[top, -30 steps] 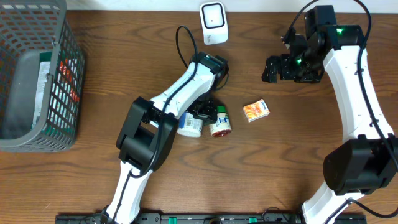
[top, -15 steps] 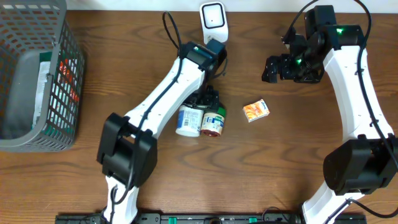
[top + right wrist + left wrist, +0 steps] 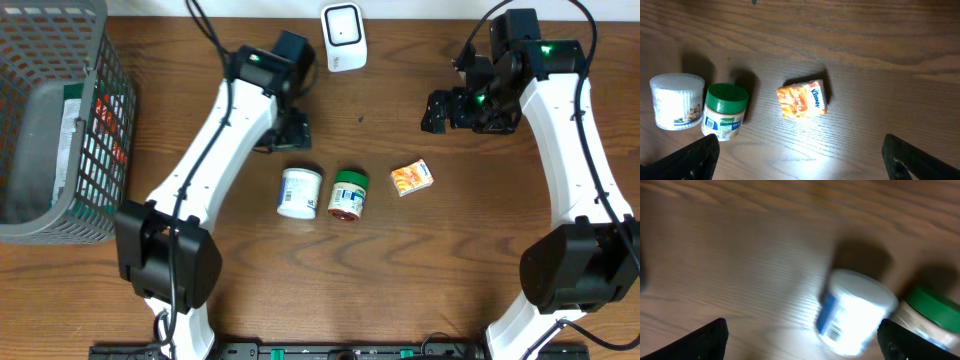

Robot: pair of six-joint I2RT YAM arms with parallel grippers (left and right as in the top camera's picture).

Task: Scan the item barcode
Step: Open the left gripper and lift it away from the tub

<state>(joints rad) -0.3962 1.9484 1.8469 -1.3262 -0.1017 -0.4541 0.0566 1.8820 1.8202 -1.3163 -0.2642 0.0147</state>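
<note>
I read the left jaws spread and empty, right jaws likewise. Ahead of the left jaws the white tub (image 3: 855, 312) lies on the worktop (image 3: 740, 255), blurred; just beside it, the green-lidded jar (image 3: 929, 316) is cut off.

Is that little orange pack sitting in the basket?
No, the orange pack lies on the table, right of the green-lidded jar, far from the basket.
</note>
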